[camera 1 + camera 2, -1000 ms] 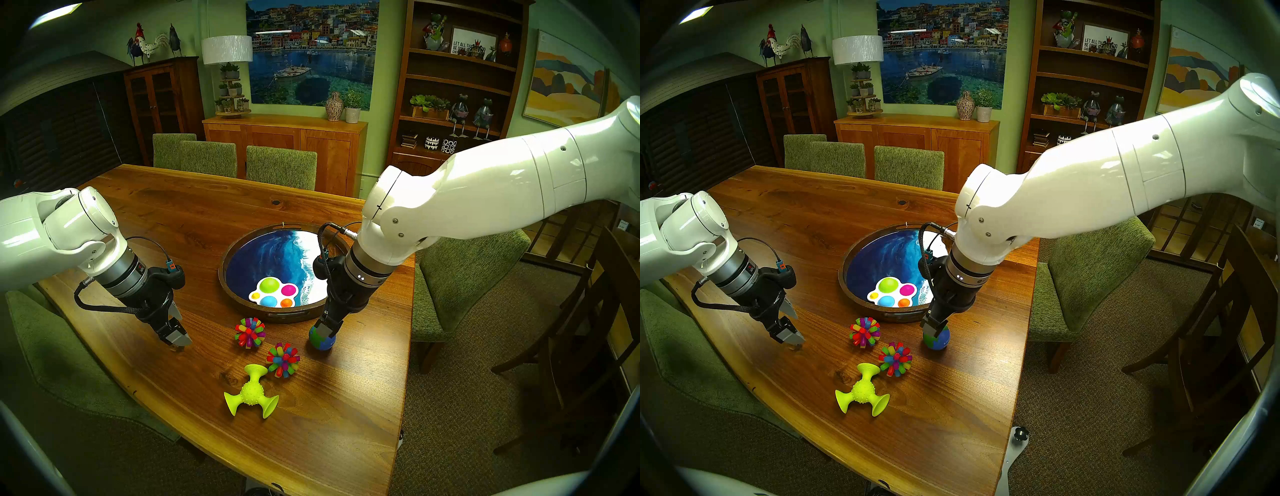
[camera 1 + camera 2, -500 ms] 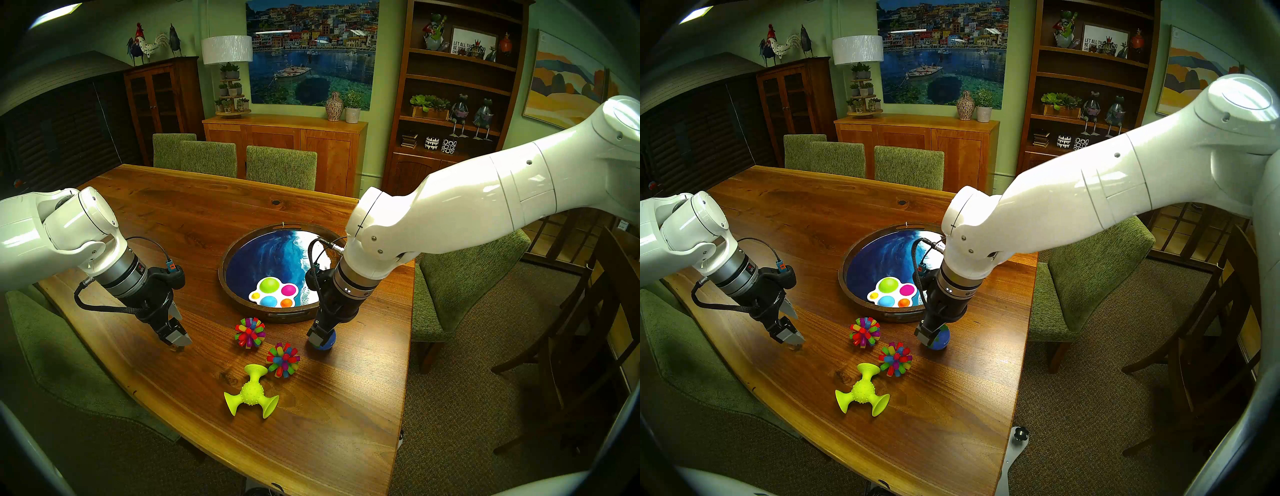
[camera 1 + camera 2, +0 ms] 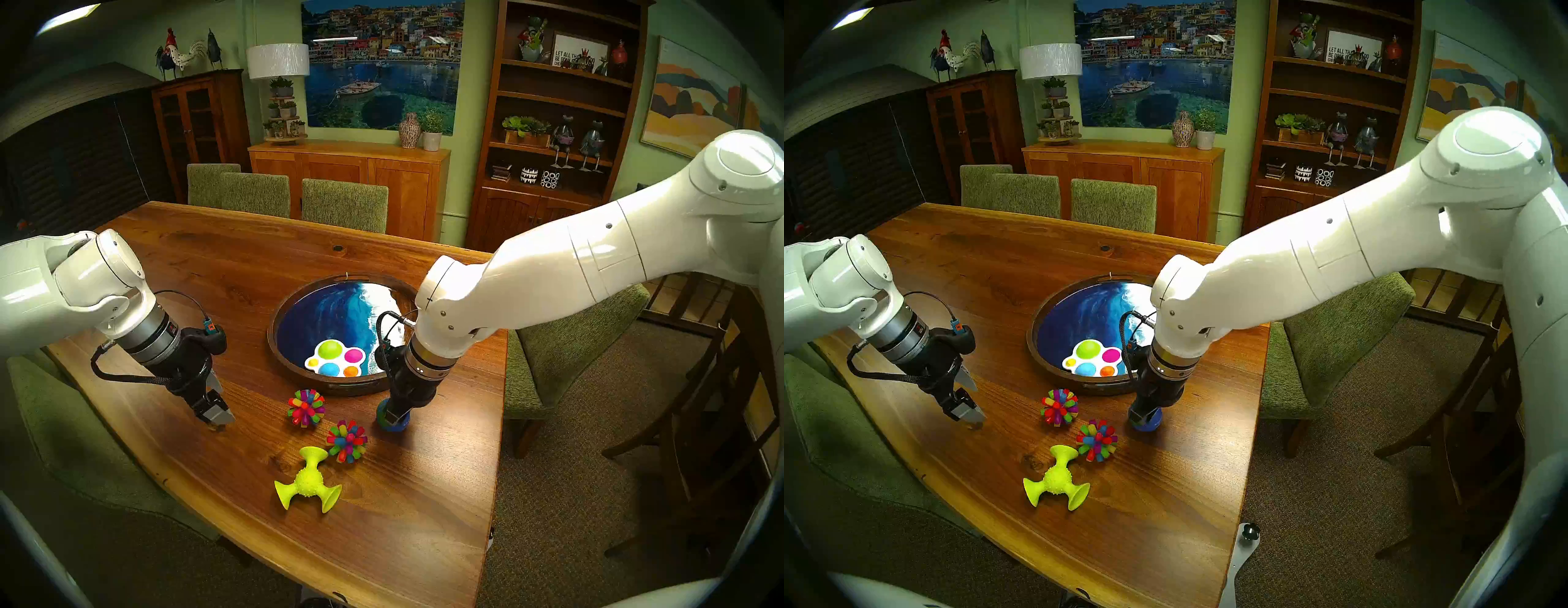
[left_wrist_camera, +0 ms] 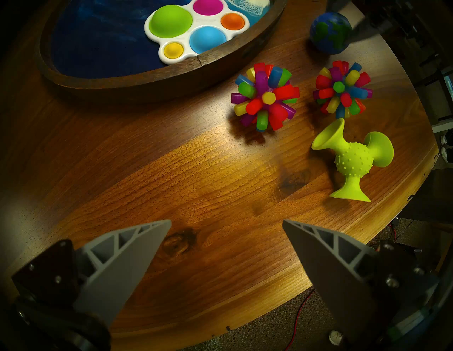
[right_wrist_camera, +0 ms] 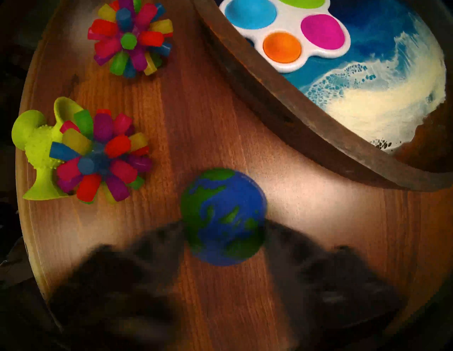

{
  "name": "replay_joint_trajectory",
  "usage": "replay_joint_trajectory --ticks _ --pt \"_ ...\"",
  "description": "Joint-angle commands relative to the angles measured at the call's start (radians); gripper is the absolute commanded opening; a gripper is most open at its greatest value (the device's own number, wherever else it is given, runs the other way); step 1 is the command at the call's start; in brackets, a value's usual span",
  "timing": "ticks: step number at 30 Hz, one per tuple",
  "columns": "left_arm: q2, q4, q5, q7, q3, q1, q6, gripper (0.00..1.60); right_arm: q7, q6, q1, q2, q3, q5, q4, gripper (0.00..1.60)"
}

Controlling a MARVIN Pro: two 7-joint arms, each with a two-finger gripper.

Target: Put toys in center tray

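The blue-green globe ball (image 5: 224, 217) rests on the table just right of the tray's front rim. My right gripper (image 3: 394, 418) is down over it, fingers blurred at either side, still open. The two multicoloured spiky balls (image 3: 306, 407) (image 3: 346, 441) and the lime-green suction-cup toy (image 3: 309, 482) lie on the table in front of the tray. The round tray (image 3: 339, 387) has a dark wooden rim and an ocean-wave inside. My left gripper (image 3: 218, 414) is open and empty, low over the table left of the toys; it also shows in the left wrist view (image 4: 226, 221).
A white pop toy with coloured bubbles (image 3: 335, 358) lies in the tray's front part. Green chairs (image 3: 343, 204) stand at the table's far side and one (image 3: 564, 339) at its right. The table's front edge (image 3: 382, 564) curves close in front of the suction-cup toy.
My right arm has lowered, bringing the gripper down over the globe ball until it covers most of it. The left arm and the other toys have not moved.
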Motion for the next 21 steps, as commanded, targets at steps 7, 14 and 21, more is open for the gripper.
replay_joint_trajectory --ticks 7,14,21 --pt "-0.005 -0.001 -0.002 0.001 -0.017 -0.018 0.000 1.60 -0.013 0.032 0.097 0.036 0.010 0.002 -0.042 0.00" --pt "-0.006 0.000 -0.001 0.001 -0.016 -0.017 -0.002 1.60 -0.028 0.077 0.157 0.092 0.094 -0.013 -0.022 0.00" --pt "-0.006 0.000 -0.002 0.001 -0.016 -0.017 -0.003 1.60 0.002 0.134 0.202 0.045 0.128 -0.011 0.054 0.00"
